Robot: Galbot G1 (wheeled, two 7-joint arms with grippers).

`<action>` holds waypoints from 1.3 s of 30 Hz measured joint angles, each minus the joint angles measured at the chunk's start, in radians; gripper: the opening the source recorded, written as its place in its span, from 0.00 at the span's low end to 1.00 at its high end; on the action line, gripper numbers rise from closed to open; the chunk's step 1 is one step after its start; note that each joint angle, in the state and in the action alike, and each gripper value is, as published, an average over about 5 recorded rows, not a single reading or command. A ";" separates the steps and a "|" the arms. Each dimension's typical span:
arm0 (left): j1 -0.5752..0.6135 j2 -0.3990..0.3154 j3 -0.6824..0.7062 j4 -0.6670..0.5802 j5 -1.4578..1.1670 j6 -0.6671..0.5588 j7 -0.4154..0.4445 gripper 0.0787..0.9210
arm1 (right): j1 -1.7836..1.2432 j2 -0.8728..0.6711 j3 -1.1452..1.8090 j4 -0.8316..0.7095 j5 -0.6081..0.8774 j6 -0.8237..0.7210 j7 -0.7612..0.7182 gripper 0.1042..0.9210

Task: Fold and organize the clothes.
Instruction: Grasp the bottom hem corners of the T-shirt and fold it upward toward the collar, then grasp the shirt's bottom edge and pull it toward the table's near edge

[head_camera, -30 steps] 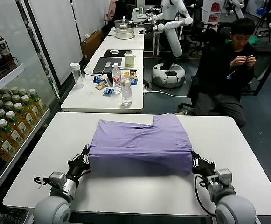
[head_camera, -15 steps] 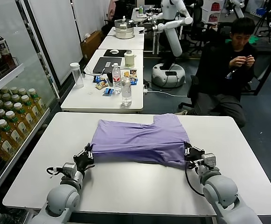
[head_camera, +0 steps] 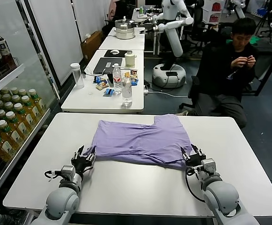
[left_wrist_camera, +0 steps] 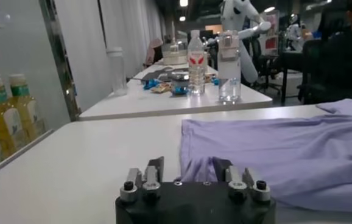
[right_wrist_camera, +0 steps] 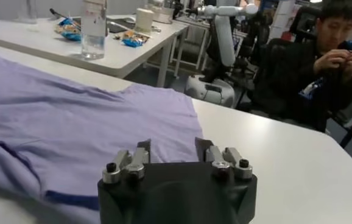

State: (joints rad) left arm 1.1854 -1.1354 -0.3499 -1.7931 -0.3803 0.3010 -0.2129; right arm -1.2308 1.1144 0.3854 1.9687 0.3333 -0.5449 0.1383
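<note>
1. T-shirt (head_camera: pixel 143 140): plain lavender, thin and soft, no print. It lies folded on the white table (head_camera: pixel 248 140), spread wide across the middle, with one sleeve (head_camera: pixel 169 121) jutting toward the far edge. The near edge is doubled over and rumpled, with shallow creases running across it.
2. Left gripper (head_camera: pixel 83 158): low over the table at the shirt's near left corner, jaws spread wide, holding nothing; the cloth lies just ahead of the fingers (left_wrist_camera: pixel 154 168).
3. Right gripper (head_camera: pixel 192 156): at the near right corner, jaws likewise wide and empty, the fabric edge just beside them.
</note>
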 measured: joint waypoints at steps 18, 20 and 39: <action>-0.062 0.001 0.030 0.086 -0.087 0.063 0.001 0.57 | 0.009 0.017 -0.007 -0.087 0.173 -0.022 0.067 0.49; -0.069 0.001 0.034 0.096 -0.094 0.066 0.001 0.50 | 0.011 0.014 -0.009 -0.091 0.182 -0.023 0.066 0.42; -0.054 0.004 0.030 0.086 -0.175 0.087 0.012 0.05 | -0.033 -0.037 0.004 -0.050 0.211 -0.033 0.039 0.03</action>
State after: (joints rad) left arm 1.1309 -1.1317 -0.3198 -1.7072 -0.5557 0.3883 -0.2011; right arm -1.2638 1.0774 0.3898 1.9183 0.5441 -0.5778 0.1778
